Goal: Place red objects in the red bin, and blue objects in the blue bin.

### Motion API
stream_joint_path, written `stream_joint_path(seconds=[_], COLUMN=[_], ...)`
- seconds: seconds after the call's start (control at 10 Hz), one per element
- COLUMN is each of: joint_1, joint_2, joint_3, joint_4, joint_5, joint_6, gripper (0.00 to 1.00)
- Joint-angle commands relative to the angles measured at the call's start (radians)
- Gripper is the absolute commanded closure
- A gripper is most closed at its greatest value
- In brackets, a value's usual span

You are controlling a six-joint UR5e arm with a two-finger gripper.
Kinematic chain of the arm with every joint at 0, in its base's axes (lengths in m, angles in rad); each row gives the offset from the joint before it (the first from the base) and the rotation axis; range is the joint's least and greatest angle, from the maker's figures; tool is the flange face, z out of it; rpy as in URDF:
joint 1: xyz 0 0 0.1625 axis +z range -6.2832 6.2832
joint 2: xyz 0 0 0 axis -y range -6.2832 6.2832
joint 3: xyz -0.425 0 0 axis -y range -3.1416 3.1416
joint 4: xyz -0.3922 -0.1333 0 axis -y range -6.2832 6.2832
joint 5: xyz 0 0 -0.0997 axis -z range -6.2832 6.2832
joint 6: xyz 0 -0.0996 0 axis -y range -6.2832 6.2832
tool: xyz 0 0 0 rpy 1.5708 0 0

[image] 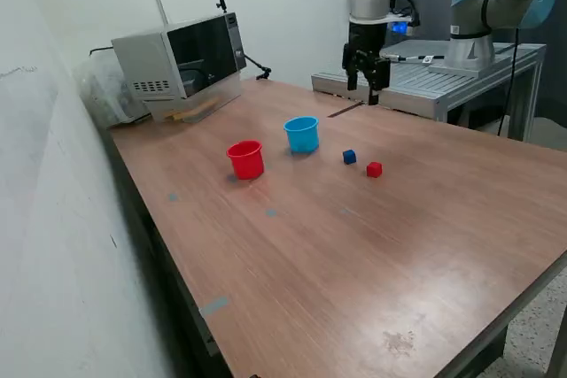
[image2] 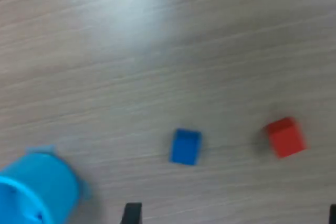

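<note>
On the wooden table stand a red bin (image: pixel 245 159) and a light-blue bin (image: pixel 302 134), side by side and upright. A dark-blue cube (image: pixel 349 157) and a red cube (image: pixel 374 169) lie close together on the exterior view's right of the blue bin. My gripper (image: pixel 364 86) hangs high above the table's far edge, beyond the cubes, open and holding nothing. The wrist view looks down on the blue cube (image2: pixel 185 146), the red cube (image2: pixel 285 137) and part of the blue bin (image2: pixel 37 190). One dark fingertip (image2: pixel 132 213) shows at the frame edge, far from the other.
A microwave (image: pixel 182 59) sits at the table's far corner on the exterior view's left, against a white wall. A second arm (image: pixel 496 6) stands on a metal bench (image: pixel 443 86) behind the table. The table's edge (image: pixel 496 320) runs along the near right.
</note>
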Motion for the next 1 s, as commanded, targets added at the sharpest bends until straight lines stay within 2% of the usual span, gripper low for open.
stream_joint_path(seconds=[0.0,0.1,0.3,0.4,0.7,0.9], joint_1=[0.070,0.074,0.082,0.103,0.105,0.105], joint_2=[-0.011,-0.011,0.006,0.027,0.079,0.121], joint_3=[0.021,0.028,0.032,0.030,0.022,-0.008], joint_4=[-0.006,-0.008,-0.008,-0.021,-0.029,-0.035], joint_5=[0.070,0.134,0.147,0.163,0.190,0.193], joint_6=[-0.166,-0.242,-0.326,-0.419,-0.475,-0.489], gripper=[0.00,0.00,0.00,0.00,0.00,0.00])
